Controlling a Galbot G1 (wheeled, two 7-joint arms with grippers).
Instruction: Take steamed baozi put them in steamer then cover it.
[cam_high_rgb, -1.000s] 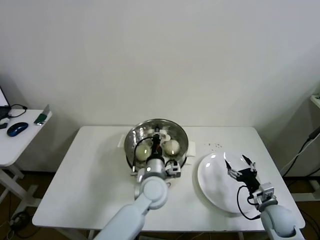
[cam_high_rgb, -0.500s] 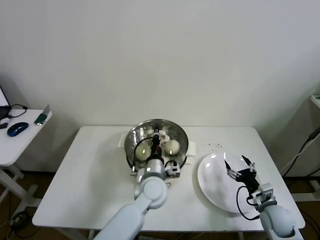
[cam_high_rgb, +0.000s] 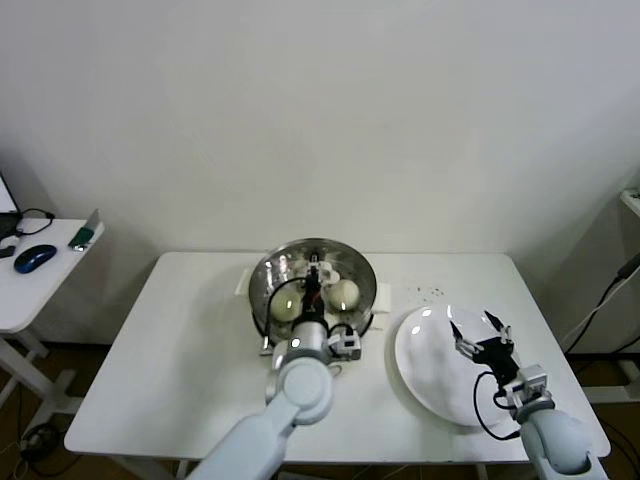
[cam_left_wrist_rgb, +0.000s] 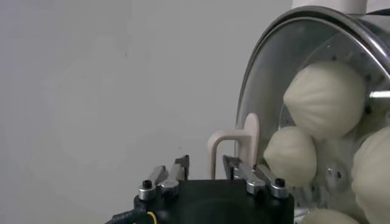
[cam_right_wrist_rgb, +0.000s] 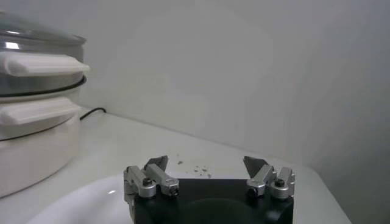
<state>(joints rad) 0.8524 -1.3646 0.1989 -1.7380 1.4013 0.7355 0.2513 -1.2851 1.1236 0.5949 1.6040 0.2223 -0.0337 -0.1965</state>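
The steamer (cam_high_rgb: 366, 292) stands at the back middle of the table, and the clear glass lid (cam_high_rgb: 290, 262) lies on it. Several baozi show through the glass, among them one (cam_high_rgb: 343, 292) and another (cam_high_rgb: 286, 303); the left wrist view shows them too (cam_left_wrist_rgb: 326, 100). My left gripper (cam_high_rgb: 313, 278) is over the lid. In the left wrist view (cam_left_wrist_rgb: 205, 159) its jaws stand slightly apart, around the cream lid handle (cam_left_wrist_rgb: 251, 140), with nothing held. My right gripper (cam_high_rgb: 480, 335) is open and empty above the white plate (cam_high_rgb: 430, 365).
The plate is bare and also shows in the right wrist view (cam_right_wrist_rgb: 79, 201), as does the steamer's cream base (cam_right_wrist_rgb: 30, 140). Dark crumbs (cam_high_rgb: 432, 292) lie behind the plate. A side table (cam_high_rgb: 40, 290) with a mouse stands at the far left.
My left gripper has opened a little. The lid stays on the steamer. The right arm has not moved.
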